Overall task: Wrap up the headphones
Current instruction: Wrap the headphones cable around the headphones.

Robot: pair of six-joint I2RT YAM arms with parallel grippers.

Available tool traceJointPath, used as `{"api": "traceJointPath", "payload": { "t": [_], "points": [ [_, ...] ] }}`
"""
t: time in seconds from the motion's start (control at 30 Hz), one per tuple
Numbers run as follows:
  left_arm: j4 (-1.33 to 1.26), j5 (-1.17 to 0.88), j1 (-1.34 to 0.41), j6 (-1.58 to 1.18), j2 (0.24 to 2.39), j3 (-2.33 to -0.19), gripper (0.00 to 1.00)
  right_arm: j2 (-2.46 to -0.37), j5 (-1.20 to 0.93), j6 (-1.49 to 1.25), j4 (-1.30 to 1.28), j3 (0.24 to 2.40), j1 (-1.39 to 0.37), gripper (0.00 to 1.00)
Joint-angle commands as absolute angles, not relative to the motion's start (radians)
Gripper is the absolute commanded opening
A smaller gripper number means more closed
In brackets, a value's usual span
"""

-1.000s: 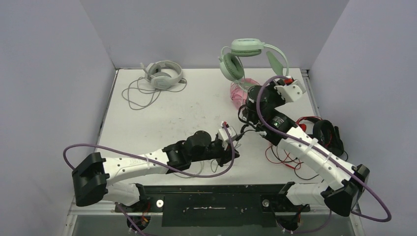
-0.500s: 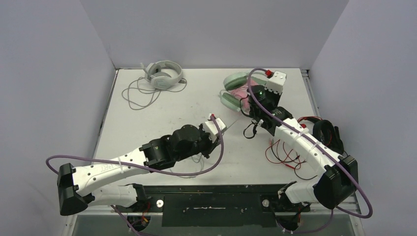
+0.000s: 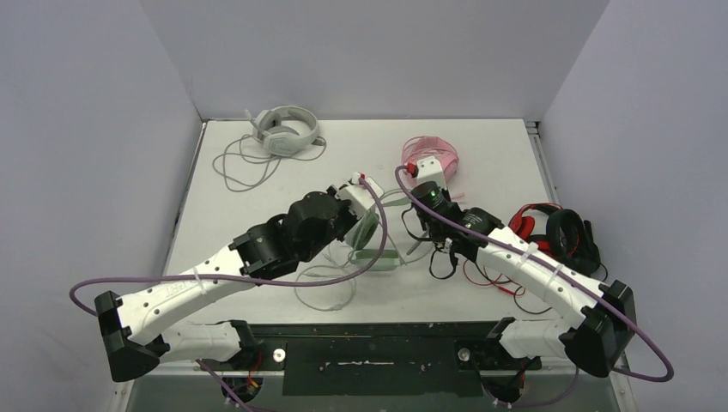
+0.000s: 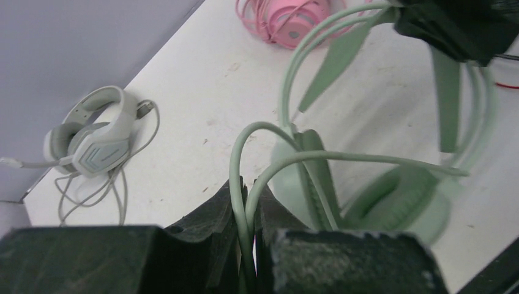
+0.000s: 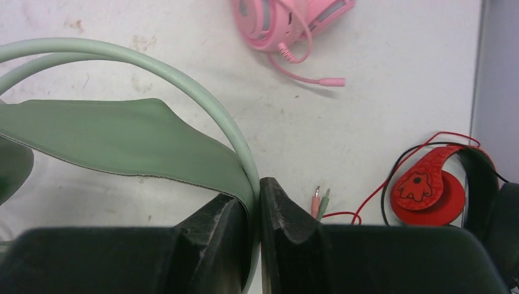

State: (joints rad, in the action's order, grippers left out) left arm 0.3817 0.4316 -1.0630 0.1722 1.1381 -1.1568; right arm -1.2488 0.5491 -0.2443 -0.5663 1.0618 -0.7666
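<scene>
The mint green headset (image 3: 378,245) hangs low between my two grippers at mid table. My right gripper (image 5: 256,199) is shut on its green headband (image 5: 122,144); it also shows in the top view (image 3: 412,233). My left gripper (image 4: 248,205) is shut on the thin green cable (image 4: 269,162), two strands running between the pads, with a green cup (image 4: 398,196) just beyond; it also shows in the top view (image 3: 365,221). The pink headset (image 3: 436,150) lies at the back right. The pale grey-white headset (image 3: 283,130) lies at the back left with its cable (image 3: 245,167) loose.
A red and black headset (image 3: 558,230) with a red cable (image 3: 498,275) lies at the right edge. Two small jack plugs (image 5: 319,202) lie by my right fingers. A loop of pale cable (image 3: 326,292) lies near the front edge. Walls close in on three sides.
My right gripper has brought the green headset down from high at the back right to mid table. My left gripper has moved back and left, holding the cable close to the headset.
</scene>
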Motion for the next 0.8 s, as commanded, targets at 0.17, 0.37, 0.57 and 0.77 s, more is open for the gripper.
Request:
{"api": "traceJointPath", "payload": {
  "t": [0.17,0.37,0.57,0.77],
  "points": [
    [0.306,0.4,-0.895,0.318,1.151,-1.158,0.04,-1.162,0.191,-0.192,-0.629,1.057,-0.796,0.0],
    [0.358,0.372,-0.853,0.347,1.193,-1.203,0.07,-1.196,0.476,-0.273,-0.749,1.108,-0.835,0.0],
    [0.407,0.439,-0.853,0.365,1.225,-1.242,0.08,-1.217,0.619,-0.304,-0.785,1.123,-0.842,0.0],
    [0.403,0.393,-0.853,0.362,1.219,-1.258,0.1,-1.237,0.787,-0.408,-0.829,1.125,-0.844,0.0]
  ]
}}
